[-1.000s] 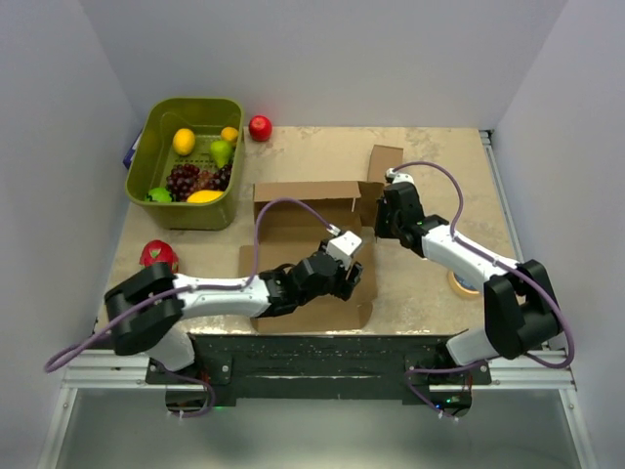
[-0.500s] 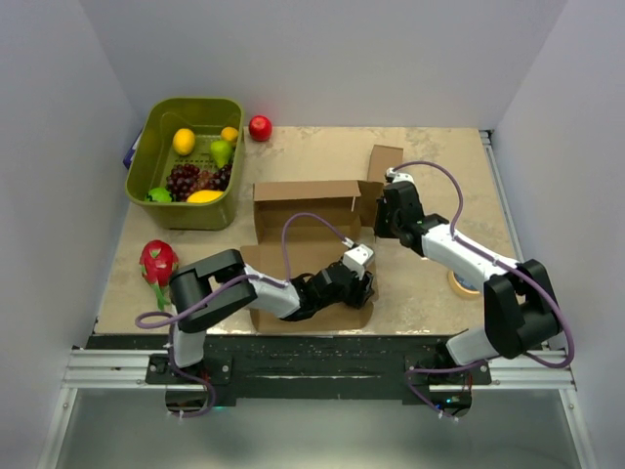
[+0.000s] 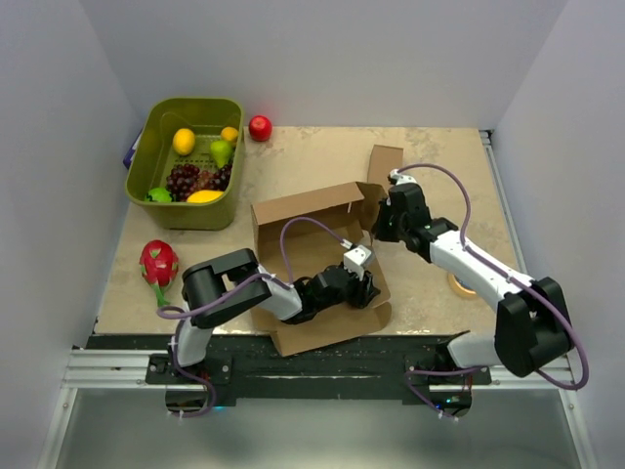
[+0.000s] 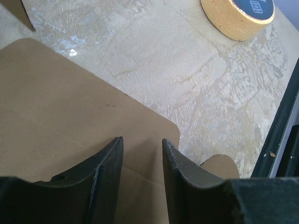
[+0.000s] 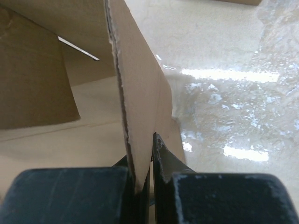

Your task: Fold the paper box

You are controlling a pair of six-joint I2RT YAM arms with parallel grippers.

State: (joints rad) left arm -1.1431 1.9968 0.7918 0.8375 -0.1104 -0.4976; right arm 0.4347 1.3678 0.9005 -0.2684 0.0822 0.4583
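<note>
The paper box [image 3: 312,210] is a large brown corrugated piece, partly raised, lying skewed in the middle of the table. Its back wall stands up and its front flap [image 3: 332,327] reaches the near edge. My right gripper [image 3: 381,223] is shut on the box's right side wall, which shows as an upright cardboard edge [image 5: 133,107] between the fingers. My left gripper [image 3: 363,283] is open, low over the flat right flap [image 4: 70,107], with nothing between its fingers [image 4: 112,163].
A green basket [image 3: 156,132] of fruit stands at the back left, a red apple [image 3: 260,127] beside it. A dragon fruit [image 3: 157,262] lies at the left. A tape roll [image 3: 459,285] lies at the right, also in the left wrist view [image 4: 236,16]. A small cardboard piece [image 3: 386,161] lies behind the box.
The box has turned and slid toward the near edge. The right gripper has kept its hold on the side wall. The left gripper has moved right over the right flap.
</note>
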